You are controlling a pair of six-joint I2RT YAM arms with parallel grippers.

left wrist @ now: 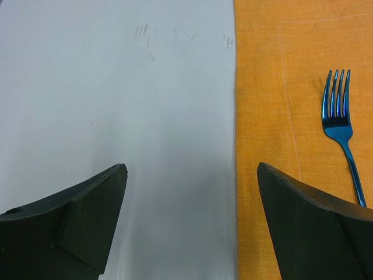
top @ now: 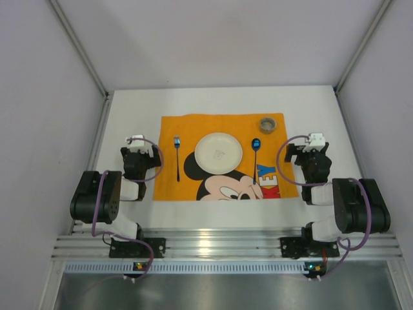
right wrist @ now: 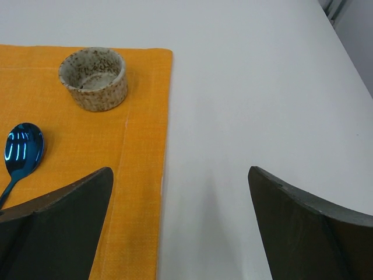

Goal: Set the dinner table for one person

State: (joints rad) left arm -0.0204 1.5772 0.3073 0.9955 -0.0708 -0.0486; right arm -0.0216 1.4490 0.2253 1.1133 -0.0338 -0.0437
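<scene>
The white dinner table (top: 219,100) carries an orange Mickey Mouse cloth (top: 193,129). On the cloth a white plate (top: 219,154) lies in the middle, a blue fork (top: 177,155) to its left, a blue spoon (top: 255,155) to its right and a small speckled cup (top: 268,124) at the far right corner. My left gripper (top: 139,143) hovers open over the cloth's left edge, empty; the fork (left wrist: 344,128) lies just right of it. My right gripper (top: 308,143) hovers open past the cloth's right edge, with the cup (right wrist: 94,77) and spoon (right wrist: 22,149) to its left.
Grey enclosure walls rise on the left, right and back of the table. An aluminium rail (top: 219,242) with the arm bases runs along the near edge. Bare white tabletop (left wrist: 116,87) surrounds the cloth.
</scene>
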